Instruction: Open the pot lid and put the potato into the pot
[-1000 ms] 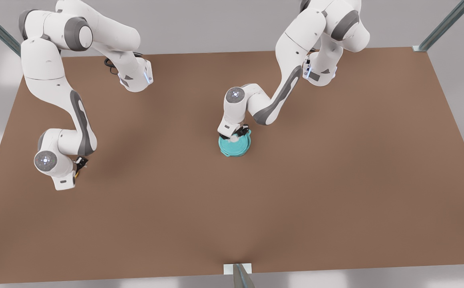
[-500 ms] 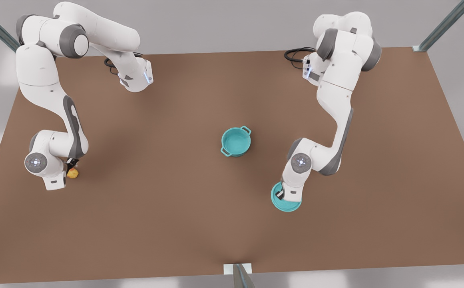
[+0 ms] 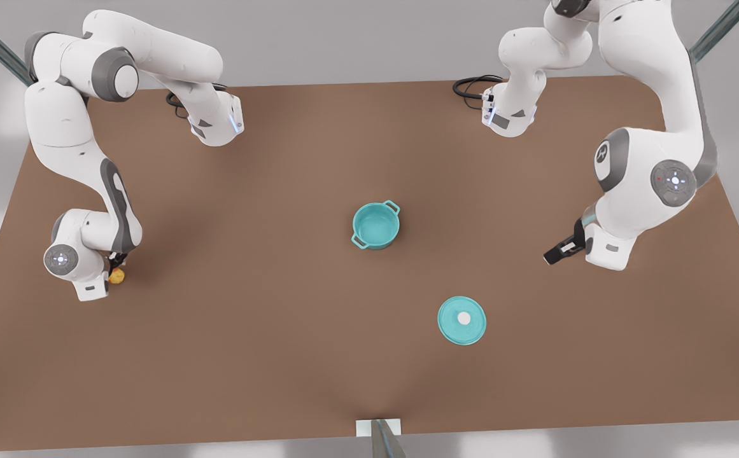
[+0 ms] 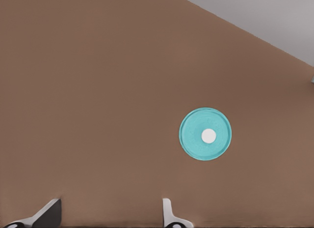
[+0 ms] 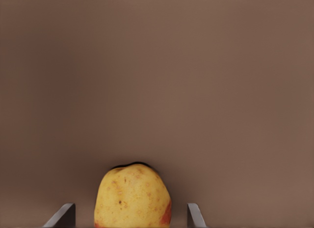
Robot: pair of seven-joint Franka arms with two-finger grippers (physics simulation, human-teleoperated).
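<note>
Pot lid [image 3: 462, 320] lies apart from pot [image 3: 376, 225].

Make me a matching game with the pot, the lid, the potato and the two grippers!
Things:
1. pot
2. lid
3. potato
4. left gripper

Places or states:
A. between the right gripper's open fingers
B. flat on the table, knob up
C. uncovered, nothing inside
D. open, holding nothing, raised beside the lid

Pairs: 1-C, 2-B, 3-A, 4-D

potato [image 5: 132, 196], between open right hand [image 5: 131, 215] fingers [image 5: 61, 215]
</note>
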